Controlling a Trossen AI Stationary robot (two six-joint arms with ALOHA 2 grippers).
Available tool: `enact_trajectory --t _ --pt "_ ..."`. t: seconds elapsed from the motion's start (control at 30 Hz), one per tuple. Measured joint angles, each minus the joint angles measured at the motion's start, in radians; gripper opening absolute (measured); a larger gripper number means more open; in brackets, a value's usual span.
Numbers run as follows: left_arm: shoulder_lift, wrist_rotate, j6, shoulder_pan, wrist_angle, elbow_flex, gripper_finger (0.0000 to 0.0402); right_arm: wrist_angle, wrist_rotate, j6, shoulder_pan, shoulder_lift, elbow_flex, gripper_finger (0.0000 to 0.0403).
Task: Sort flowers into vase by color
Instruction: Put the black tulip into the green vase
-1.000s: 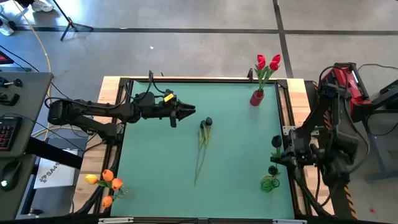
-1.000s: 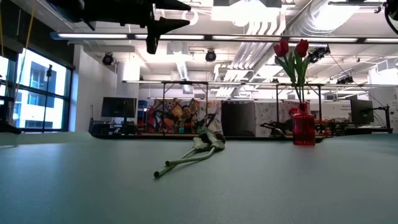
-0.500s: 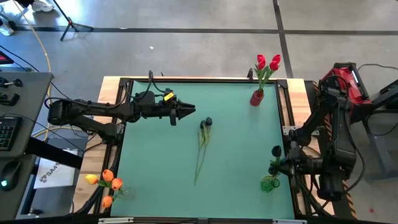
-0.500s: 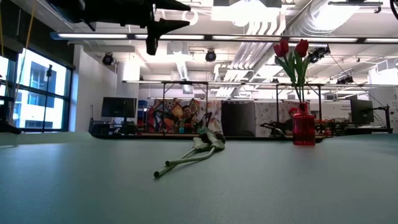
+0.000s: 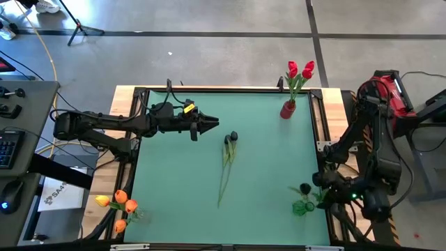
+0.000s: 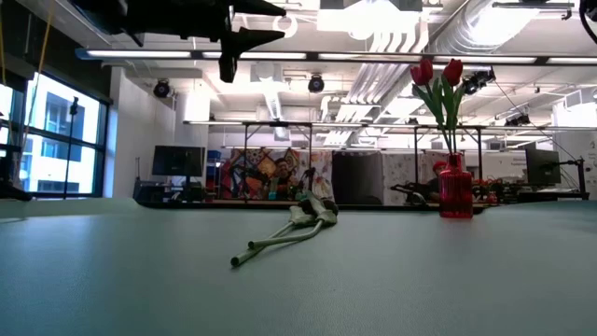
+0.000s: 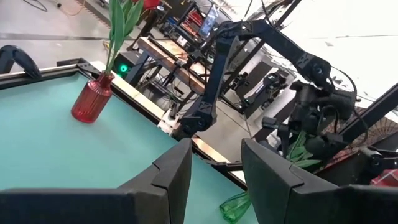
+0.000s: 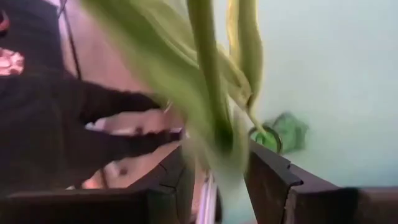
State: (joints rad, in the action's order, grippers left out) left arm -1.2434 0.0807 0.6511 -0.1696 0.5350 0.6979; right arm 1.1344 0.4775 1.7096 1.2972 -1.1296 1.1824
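Green desk (image 5: 265,167) carries two dark flowers (image 5: 227,157) lying mid-surface. Right gripper (image 5: 315,193), slightly parted around a dark flower (image 5: 304,189), hovers beside the green vase (image 5: 302,206); the stem may miss it and drop. Left gripper (image 5: 212,124) waits, part-open and empty.

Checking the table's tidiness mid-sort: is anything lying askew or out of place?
Yes. Two dark tulips lie flat mid-table, outside any vase, stems crossing. Red tulips stand upright in the red vase.
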Motion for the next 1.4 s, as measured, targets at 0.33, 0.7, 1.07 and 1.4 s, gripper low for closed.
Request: enact_trajectory --t 0.33,0.7,1.07,1.4 --pt "0.000 -0.002 -0.024 0.000 0.000 0.000 0.0126 0.029 0.026 0.015 -0.001 0.085 0.000 0.0116" --pt "0.000 -0.005 -0.027 0.006 -0.142 0.000 0.0126 0.088 -0.236 0.160 -0.001 0.177 0.000 0.0116" --pt "0.052 -0.072 0.020 0.006 -0.646 -0.002 0.0126 0.435 0.042 0.473 -0.097 0.248 -0.058 0.0116" --pt "0.058 -0.073 -0.011 0.015 -0.674 -0.002 0.0126 0.436 0.317 0.349 -0.377 0.328 -0.079 0.0116"
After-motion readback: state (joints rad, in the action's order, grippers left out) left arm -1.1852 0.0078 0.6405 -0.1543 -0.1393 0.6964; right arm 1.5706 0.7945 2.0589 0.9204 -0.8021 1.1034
